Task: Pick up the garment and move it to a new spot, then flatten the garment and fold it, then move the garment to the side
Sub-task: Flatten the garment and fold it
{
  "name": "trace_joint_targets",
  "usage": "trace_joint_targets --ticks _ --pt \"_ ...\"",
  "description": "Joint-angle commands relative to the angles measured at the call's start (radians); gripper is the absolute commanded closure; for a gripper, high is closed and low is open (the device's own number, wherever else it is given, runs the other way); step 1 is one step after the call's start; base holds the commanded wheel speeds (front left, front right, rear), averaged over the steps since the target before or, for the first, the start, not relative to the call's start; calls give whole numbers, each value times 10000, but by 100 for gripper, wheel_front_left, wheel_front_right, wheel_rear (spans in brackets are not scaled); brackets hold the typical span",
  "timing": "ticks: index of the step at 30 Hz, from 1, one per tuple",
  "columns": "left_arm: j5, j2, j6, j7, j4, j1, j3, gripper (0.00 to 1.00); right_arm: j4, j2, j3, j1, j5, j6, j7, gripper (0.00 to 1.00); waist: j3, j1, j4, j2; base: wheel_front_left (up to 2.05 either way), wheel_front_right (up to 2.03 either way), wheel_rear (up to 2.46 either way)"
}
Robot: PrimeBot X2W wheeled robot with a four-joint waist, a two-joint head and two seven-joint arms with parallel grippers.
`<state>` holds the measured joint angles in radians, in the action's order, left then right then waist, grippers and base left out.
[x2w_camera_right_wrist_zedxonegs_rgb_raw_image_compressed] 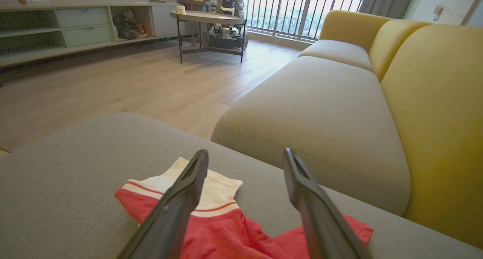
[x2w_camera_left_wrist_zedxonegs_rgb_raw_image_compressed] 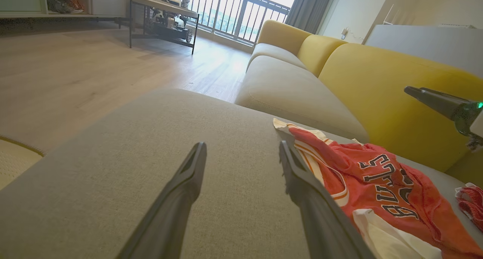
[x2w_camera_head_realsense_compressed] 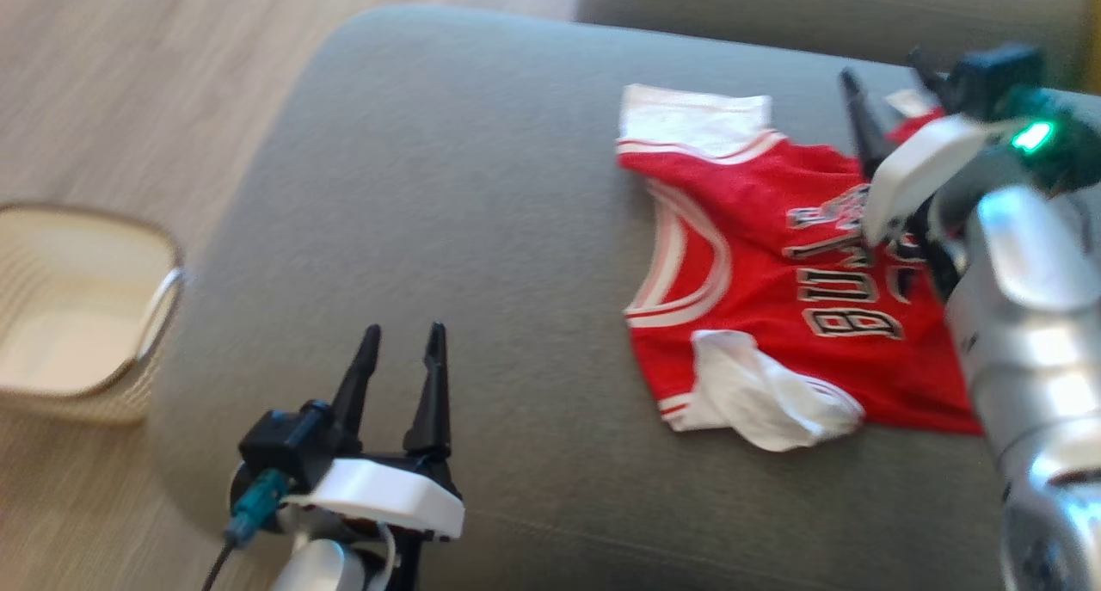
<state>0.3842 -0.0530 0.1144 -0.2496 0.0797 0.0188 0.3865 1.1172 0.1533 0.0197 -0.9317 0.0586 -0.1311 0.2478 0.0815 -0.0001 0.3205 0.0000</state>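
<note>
Since the red jersey [x2w_camera_head_realsense_compressed: 774, 316] lies toward the robot's right on the grey cushion [x2w_camera_head_realsense_compressed: 447, 187], the right gripper [x2w_camera_head_realsense_compressed: 886, 83] is the nearer one. It hovers over the garment's far edge, jaws spread and holding nothing. The left gripper [x2w_camera_head_realsense_compressed: 402, 331] hangs well apart at the near left, likewise spread and empty. The jersey's neck-to-hem line seems to run across, neckline facing left (its near white corner is rumpled). Bare cushion stretches left of it — ample room for flattening — though the rounded edge drops towards a basket [x2w_camera_head_realsense_compressed: 163, 264] on the floor [x2w_camera_head_realsense_compressed: 172, 75].
</note>
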Motion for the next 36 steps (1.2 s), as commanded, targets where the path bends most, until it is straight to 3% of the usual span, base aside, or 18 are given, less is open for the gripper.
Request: trace_joint_targets --ticks 1,11,19,25,36 --pt "-131 28 -55 -122 -349 268 -466 0 -735 -220 -231 190 -283 4 125 0 -548 1 -904 0 0 0 0" --pt "-154 28 -244 -122 -333 -115 -1116 0 -5228 -340 -612 4243 -1421 4 137 0 -1336 1 -2164 0 0 0 0" --pt "-91 28 -315 -122 -382 -476 -1315 0 -8349 -729 36 7714 -1421 4 32 0 -1489 1 -2735 0 0 0 0" --pt "-117 28 -330 -122 -125 -556 -1313 0 -9455 -994 356 8824 -1414 4 -175 0 -1433 1 -3044 0 0 0 0" --pt "1 28 -445 -122 412 -231 -1003 0 -10279 -1028 201 8770 -1441 4 -544 0 -1062 1 -3665 0 0 0 0"
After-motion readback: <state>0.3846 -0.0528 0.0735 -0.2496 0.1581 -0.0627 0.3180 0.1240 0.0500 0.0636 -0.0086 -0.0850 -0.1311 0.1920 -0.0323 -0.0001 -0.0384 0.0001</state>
